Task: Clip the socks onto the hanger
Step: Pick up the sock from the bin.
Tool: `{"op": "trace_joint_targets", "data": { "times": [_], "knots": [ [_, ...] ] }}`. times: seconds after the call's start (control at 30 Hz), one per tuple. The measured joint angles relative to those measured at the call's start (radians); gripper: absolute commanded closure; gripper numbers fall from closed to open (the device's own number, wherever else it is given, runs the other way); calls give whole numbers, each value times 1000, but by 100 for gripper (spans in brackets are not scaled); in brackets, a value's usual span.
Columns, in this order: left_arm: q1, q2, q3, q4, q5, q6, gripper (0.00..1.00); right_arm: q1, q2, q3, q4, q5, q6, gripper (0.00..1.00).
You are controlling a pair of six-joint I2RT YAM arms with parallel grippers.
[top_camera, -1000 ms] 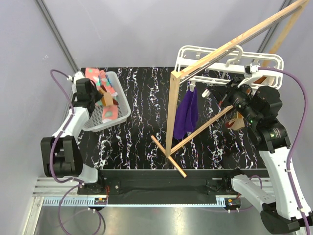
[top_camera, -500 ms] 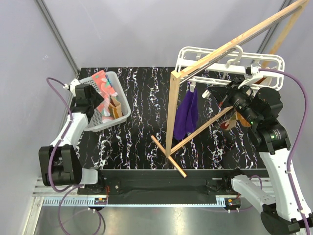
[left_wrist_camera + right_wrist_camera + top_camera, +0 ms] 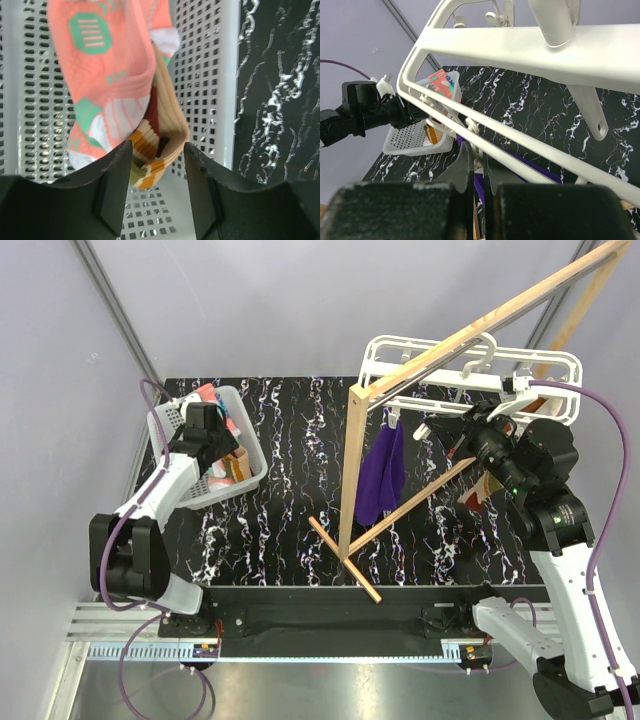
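Observation:
In the left wrist view a pink sock (image 3: 107,75) with green patches lies over a tan sock (image 3: 167,135) with orange and olive stripes, both in the white basket (image 3: 210,75). My left gripper (image 3: 157,150) stands open just above the tan sock's striped cuff, and neither finger presses it. From above, that gripper (image 3: 215,435) is inside the basket (image 3: 250,440). The white hanger (image 3: 420,355) hangs on the wooden rail. My right gripper (image 3: 476,150) is shut on one of the hanger's (image 3: 530,47) small dangling clips (image 3: 472,126). From above, the right gripper (image 3: 455,435) is below the hanger.
The light wooden rail stand (image 3: 352,470) crosses the table's middle, its foot (image 3: 345,560) near the front edge. A purple cloth (image 3: 383,475) hangs beside its post, and an orange-brown cloth (image 3: 478,490) hangs by the right arm. Black marbled tabletop (image 3: 290,490) lies between basket and stand.
My left gripper went from nearly shut to open and moved right, farther over the basket. The pink sock lies lower in the basket. The right arm has not moved.

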Motion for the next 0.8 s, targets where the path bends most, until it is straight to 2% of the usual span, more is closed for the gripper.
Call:
{"op": "trace_joint_targets", "data": {
  "times": [0.2,0.27,0.43,0.7,0.8],
  "knots": [
    [-13,46,0,-34,-60,-16,55,0,2,0,0,-2,0,100],
    [-14,75,3,-33,-60,-13,62,0,2,0,0,-2,0,100],
    [-16,137,13,-27,-53,-3,71,0,3,0,0,-1,0,100],
    [-17,137,13,-8,-35,-7,100,0,3,0,0,-1,0,100],
    [-17,132,9,10,-16,-6,100,0,4,0,0,-1,0,100]
  ]
}}
